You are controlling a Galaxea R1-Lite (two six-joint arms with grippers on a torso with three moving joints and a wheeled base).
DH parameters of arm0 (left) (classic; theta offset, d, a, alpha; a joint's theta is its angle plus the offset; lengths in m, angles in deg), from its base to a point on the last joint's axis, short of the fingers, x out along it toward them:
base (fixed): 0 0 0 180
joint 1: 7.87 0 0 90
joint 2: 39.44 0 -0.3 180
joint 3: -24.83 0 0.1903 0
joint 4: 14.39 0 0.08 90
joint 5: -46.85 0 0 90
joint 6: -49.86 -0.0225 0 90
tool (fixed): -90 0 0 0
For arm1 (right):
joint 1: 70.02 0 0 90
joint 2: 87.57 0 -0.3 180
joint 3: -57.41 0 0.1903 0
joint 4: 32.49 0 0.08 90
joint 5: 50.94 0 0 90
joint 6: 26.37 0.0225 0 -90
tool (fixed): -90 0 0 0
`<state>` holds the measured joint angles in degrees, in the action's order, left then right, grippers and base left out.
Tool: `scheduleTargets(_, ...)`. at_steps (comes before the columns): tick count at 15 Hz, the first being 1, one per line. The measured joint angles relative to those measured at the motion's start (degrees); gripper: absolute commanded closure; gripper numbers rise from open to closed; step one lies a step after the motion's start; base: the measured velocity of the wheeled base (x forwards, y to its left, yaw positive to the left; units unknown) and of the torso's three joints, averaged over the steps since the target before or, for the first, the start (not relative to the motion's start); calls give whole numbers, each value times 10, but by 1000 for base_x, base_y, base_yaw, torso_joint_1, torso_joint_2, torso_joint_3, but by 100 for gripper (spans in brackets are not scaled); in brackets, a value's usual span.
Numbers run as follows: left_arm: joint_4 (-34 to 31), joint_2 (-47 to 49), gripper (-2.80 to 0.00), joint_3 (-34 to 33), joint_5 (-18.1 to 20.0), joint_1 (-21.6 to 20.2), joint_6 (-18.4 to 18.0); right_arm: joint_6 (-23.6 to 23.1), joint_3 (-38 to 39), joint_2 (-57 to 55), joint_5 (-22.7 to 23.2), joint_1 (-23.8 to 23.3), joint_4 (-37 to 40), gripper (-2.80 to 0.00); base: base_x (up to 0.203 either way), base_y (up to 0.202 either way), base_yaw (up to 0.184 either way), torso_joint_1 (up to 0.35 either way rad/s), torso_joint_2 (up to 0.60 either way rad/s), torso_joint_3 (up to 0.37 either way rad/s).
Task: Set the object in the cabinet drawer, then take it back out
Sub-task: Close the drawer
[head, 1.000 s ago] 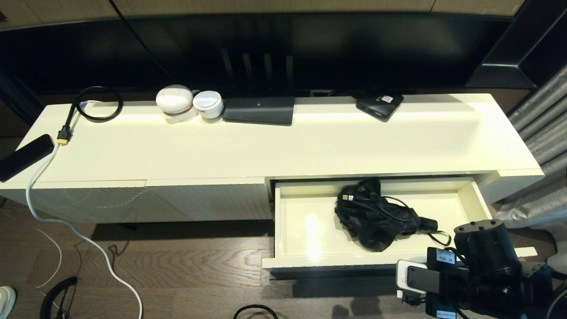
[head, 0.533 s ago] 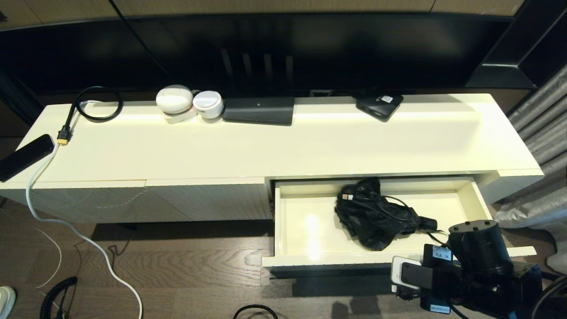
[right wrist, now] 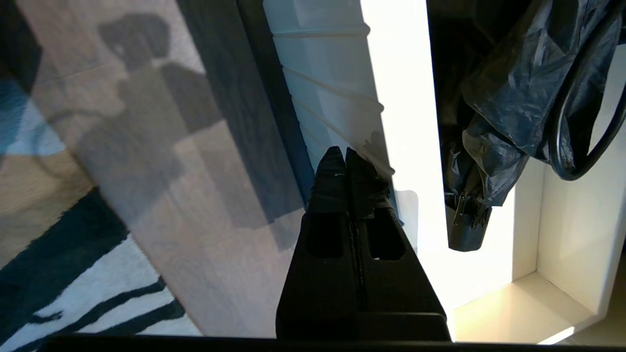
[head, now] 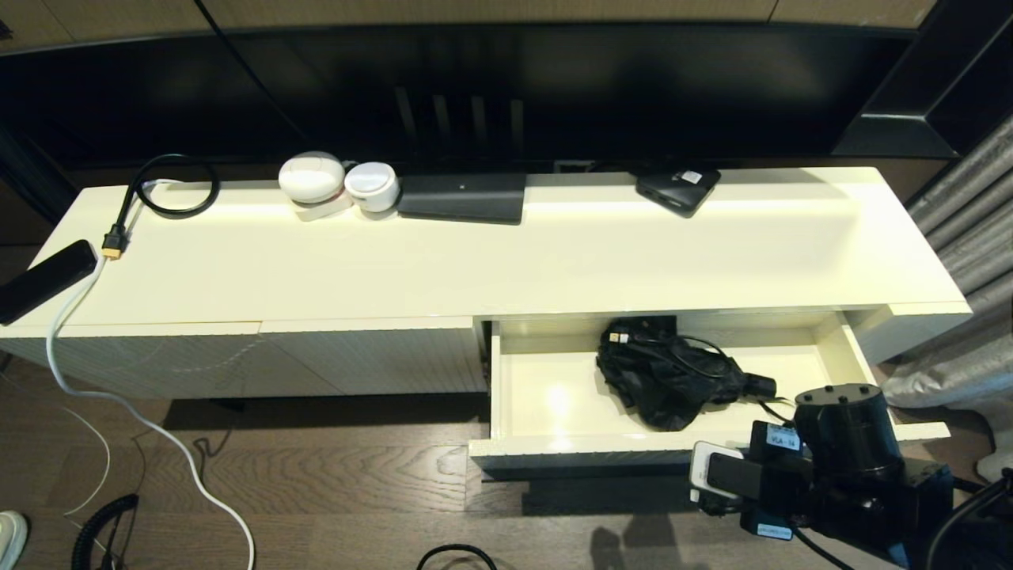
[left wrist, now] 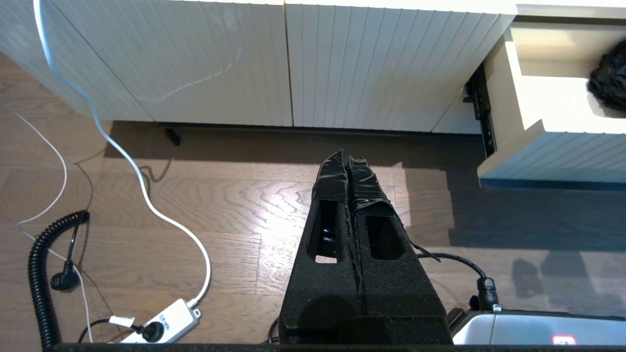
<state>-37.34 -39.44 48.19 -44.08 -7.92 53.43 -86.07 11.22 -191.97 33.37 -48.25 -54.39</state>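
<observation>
A black cable [head: 162,190] lies coiled at the far left corner of the long cream cabinet top [head: 554,261]. A white cord [head: 119,404] hangs off that end and runs down to the wood floor [head: 316,483]. Along the back edge sit two round white gadgets [head: 336,184], then a flat black box [head: 463,198], then a small black box [head: 678,188] further right.

The left gripper [left wrist: 348,161] hangs over the floor in front of the ribbed panels [left wrist: 244,63], left of the drawer [head: 538,455]. Its two fingers are pressed together and hold nothing.

The drawer is under the right half of the cabinet top. It is pulled partly out. Inside it lies the folded black umbrella [head: 661,380], near the drawer's middle, with a thin black cable [head: 696,360] looped on top of it. The umbrella handle points toward the drawer's right end.

The right gripper [right wrist: 345,156] is at the drawer's front, near its middle. Its fingers are pressed together with nothing between them, and the tips are right at the ribbed front. I cannot tell if they touch it. In the head view the right arm [head: 839,467] hides that spot.
</observation>
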Motion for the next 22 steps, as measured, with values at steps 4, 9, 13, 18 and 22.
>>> scheduleTargets(4,0,0,0,0,0,0,0,0,-10,-16,0,1,-40,0,0,0,0,0,0,0)
scheduleTargets(9,0,0,0,0,0,0,0,1,-39,-26,0,1,-42,0,0,0,0,0,0,0)
scheduleTargets(13,0,0,0,0,0,0,0,1,-61,-35,0,0,-56,0,0,0,0,0,0,0)
scheduleTargets(18,0,0,0,0,0,0,0,1,-97,-49,-1,-1,-64,0,0,0,0,0,0,0)
scheduleTargets(22,0,0,0,0,0,0,0,0,-116,-68,-1,-3,-90,0,0,0,0,0,0,0)
